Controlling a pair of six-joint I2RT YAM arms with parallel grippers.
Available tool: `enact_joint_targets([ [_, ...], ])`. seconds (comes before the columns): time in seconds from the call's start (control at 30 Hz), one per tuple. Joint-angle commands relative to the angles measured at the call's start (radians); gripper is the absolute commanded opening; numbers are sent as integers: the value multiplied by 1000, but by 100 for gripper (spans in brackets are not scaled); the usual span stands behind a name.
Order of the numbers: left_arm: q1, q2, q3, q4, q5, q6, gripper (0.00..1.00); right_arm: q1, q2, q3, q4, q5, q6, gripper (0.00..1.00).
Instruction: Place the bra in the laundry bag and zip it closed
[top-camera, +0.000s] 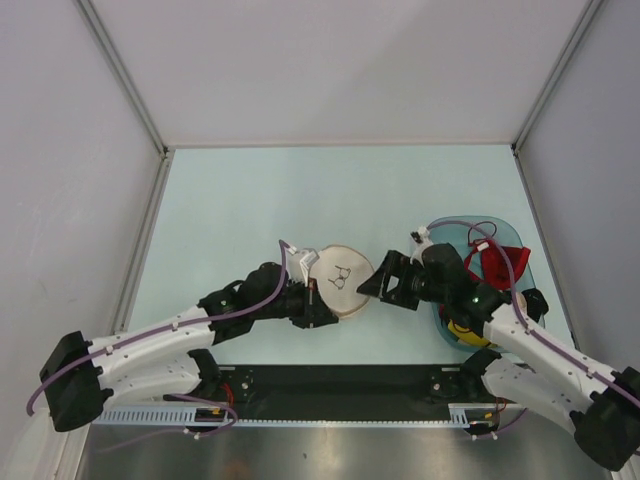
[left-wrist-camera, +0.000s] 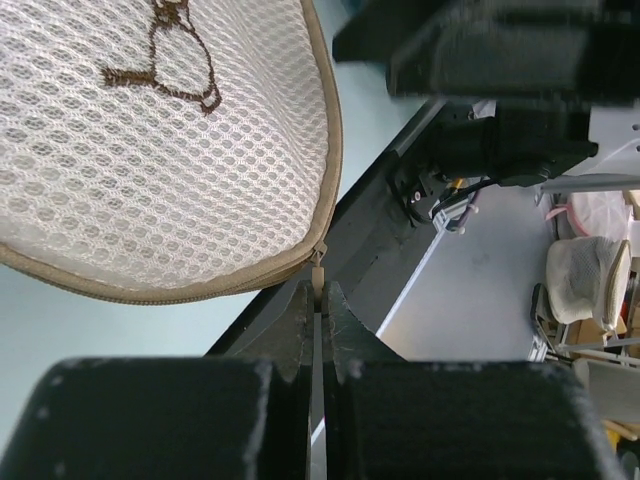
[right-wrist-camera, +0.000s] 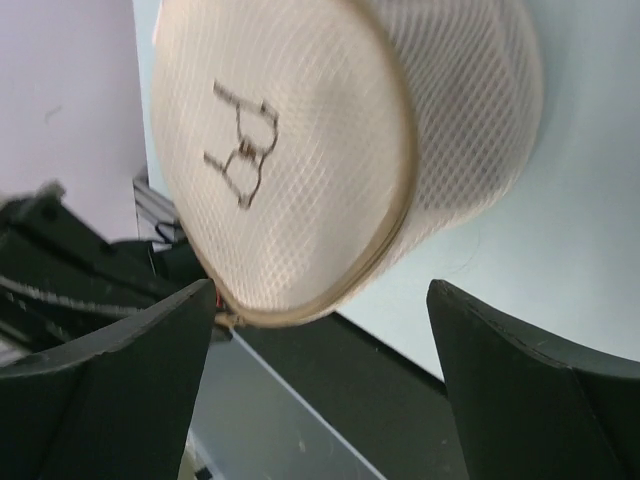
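The laundry bag (top-camera: 342, 280), round cream mesh with a dark logo on its face, is held tilted just above the table's near middle. Its tan zip rim looks closed where it shows. My left gripper (top-camera: 315, 300) is shut on the small zip pull (left-wrist-camera: 318, 268) at the bag's lower edge, and the left wrist view shows the fingers (left-wrist-camera: 300, 320) pressed together on that pull. My right gripper (top-camera: 372, 283) stands open just right of the bag, with its jaws wide apart on either side of the bag's (right-wrist-camera: 300, 150) rim and touching nothing. The red bra lies in the basket at the right.
A translucent teal basket (top-camera: 505, 228) sits at the right, under the right arm. In it lie a red garment (top-camera: 492, 262) and a yellow-and-black one (top-camera: 465, 332). A black mounting strip (top-camera: 340, 382) runs along the near edge. Grey walls close in the back and sides.
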Motion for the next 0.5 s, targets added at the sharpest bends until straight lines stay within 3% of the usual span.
enact_joint_targets([
  [0.0, -16, 20, 41, 73, 20, -19, 0, 108, -55, -96, 104, 69, 197, 91],
  [0.2, -29, 29, 41, 89, 28, -25, 0, 197, 18, -174, 356, 121, 331, 84],
  [0.27, -36, 29, 35, 92, 30, -25, 0, 200, 60, -176, 396, 127, 349, 77],
  [0.4, -36, 26, 14, 82, 23, -26, 0, 199, 103, -176, 452, 161, 341, 49],
  [0.43, -34, 28, 14, 76, 25, -25, 0, 194, 113, -177, 452, 166, 340, 31],
  [0.47, -33, 29, 17, 63, 26, -14, 0, 188, 120, -180, 452, 166, 331, 22],
])
